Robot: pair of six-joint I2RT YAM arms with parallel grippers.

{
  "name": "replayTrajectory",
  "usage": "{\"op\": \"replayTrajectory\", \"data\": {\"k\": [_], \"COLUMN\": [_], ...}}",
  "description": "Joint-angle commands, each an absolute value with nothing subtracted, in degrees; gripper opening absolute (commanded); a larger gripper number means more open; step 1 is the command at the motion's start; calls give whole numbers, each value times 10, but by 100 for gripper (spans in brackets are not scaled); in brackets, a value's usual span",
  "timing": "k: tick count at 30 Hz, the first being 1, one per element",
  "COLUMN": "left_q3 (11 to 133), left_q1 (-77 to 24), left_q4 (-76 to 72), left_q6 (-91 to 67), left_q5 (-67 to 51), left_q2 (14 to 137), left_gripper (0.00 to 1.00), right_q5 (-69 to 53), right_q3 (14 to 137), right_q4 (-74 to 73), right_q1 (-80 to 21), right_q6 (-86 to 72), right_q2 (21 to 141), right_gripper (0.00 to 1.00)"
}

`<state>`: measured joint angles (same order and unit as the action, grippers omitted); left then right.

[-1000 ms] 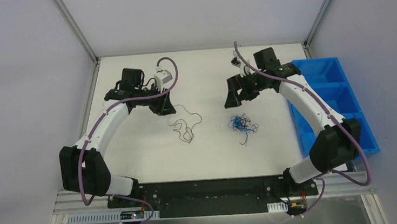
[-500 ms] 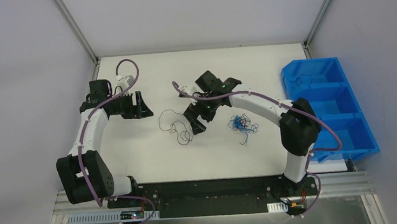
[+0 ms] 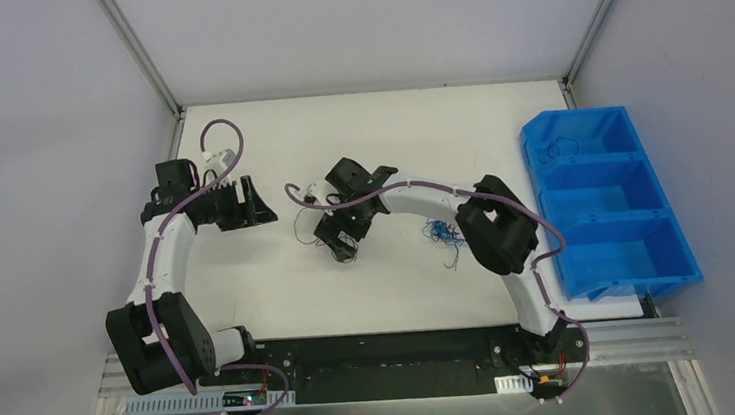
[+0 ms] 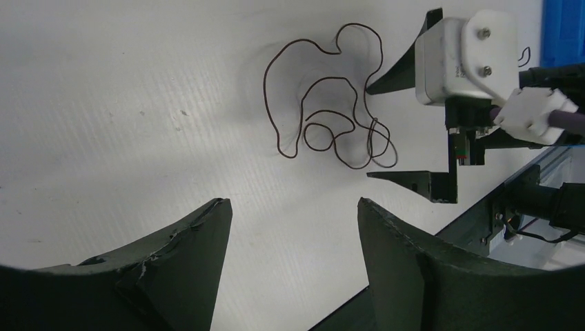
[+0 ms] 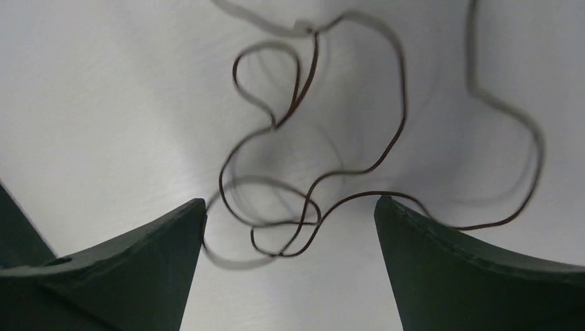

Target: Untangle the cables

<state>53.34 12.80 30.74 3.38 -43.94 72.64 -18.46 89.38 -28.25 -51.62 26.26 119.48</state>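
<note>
A thin dark wire [image 4: 324, 124] lies in loose loops on the white table [image 3: 387, 135]. In the top view it [image 3: 303, 229] is mostly hidden under my right gripper [image 3: 336, 240]. That gripper is open and low over the wire, with the loops [image 5: 303, 222] between its fingertips [image 5: 290, 203]; it also shows in the left wrist view [image 4: 368, 132]. A small blue tangle [image 3: 443, 231] lies to the right, beside the right arm. My left gripper [image 3: 259, 205] is open and empty, left of the dark wire, over bare table [image 4: 293, 207].
A blue three-compartment bin [image 3: 683, 240] stands at the right edge; a thin dark wire lies in its far compartment [image 3: 564, 145]. Metal frame posts rise at the back corners. The right arm reaches across the table's middle.
My right gripper has swung from the back right across to the left and come down over the dark wire. My left gripper has pulled back to the left, away from the wire.
</note>
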Motion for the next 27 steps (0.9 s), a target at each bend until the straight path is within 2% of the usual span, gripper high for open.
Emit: {"op": "replayTrajectory", "data": {"k": [1,7,11,19,24,27], "left_q3": [532,536,533,524,521,521], "left_q1": [128,128,128,129,128,128], "left_q4": [308,306,304,304,303,301], "left_q6": [28,31,29,32,33,35], "left_q5": [-435,-428,-427,-432,-439,-440], "left_q2": [711,713,713,708,709,714], "left_gripper": [69,68,67,66,66,65], "right_q5": [-131,-94,-16,62,74,81], "right_q3": [981,1041,1055,1053,1024,1031], "right_q4": [-257,-243,-235,-259,-238,-233], "right_q1": [-524,-537,-554,-562,-564,-561], "right_q6": [261,254,272,275,295,314], "right_q2": [1249,1304,1322,1284,1248,1266], "right_gripper": [95,92,90,91,99,99]}}
